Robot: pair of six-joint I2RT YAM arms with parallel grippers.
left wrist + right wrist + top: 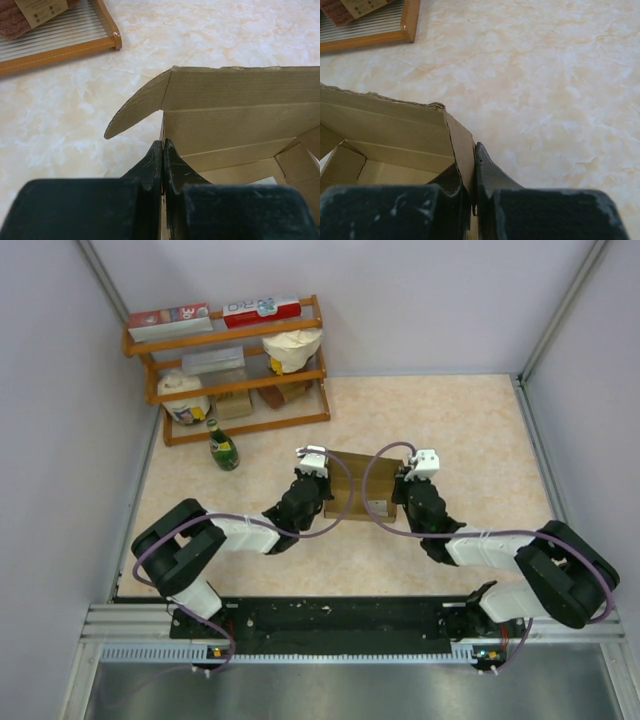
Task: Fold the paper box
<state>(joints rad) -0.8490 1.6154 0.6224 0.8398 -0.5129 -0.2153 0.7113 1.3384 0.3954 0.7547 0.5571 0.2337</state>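
Top external first, Mia: where is the paper box [357, 492]?

Mia: About the middle of the table [470, 430], open side up, with an arm at each end of it. It reads as a half-built tray: walls raised, inside bare but for a white label or card.

Jon: And the grips?

Mia: Both pinched on cardboard. In the left wrist view the left gripper [163, 150] has its fingers pressed together on the box's left end wall, right at the corner. In the right wrist view the right gripper [469, 172] clamps the right end wall, the board sandwiched between the two pads.

Jon: So which step are we in?

Mia: I'd say holding the end walls upright while the sides are squared. One scalloped flap [134, 114] juts outward from the box's far left corner, unfolded (it curls away over the table, touching nothing). Whether the near side's tabs are locked I can't tell; the fingers hide them.

Jon: Next move?

Mia: Probably one arm lets go and pushes that flap inward to tuck it, while the other holds the box down. It calls for a light touch, since thin board buckles and the box could slide on the smooth top.

Jon: Anything nearby?

Mia: Only a green bottle [222, 447] and a wooden rack [270, 425] at the far left corner, well apart from the box.
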